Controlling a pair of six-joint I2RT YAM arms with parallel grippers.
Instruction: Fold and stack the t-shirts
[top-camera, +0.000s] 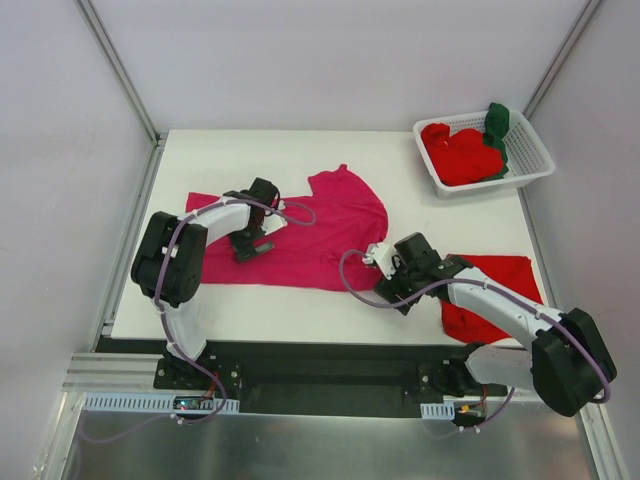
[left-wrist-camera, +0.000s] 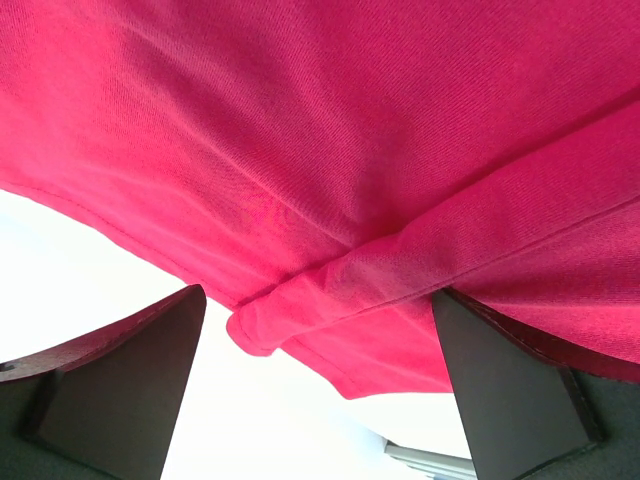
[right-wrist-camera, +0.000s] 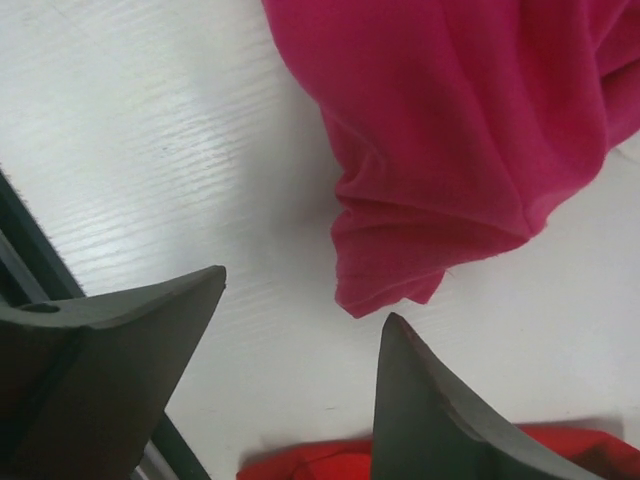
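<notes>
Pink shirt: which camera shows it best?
The top view: it shows nearly the whole pink shirt spread on the table. The left wrist view shows only a folded hem up close; the right wrist view, only one bunched corner.

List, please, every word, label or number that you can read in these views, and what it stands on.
None: no view shows any readable text. The magenta t-shirt, the red t-shirts in the white basket and the table are plain. No marking can be made out on the left arm or the right arm.
</notes>
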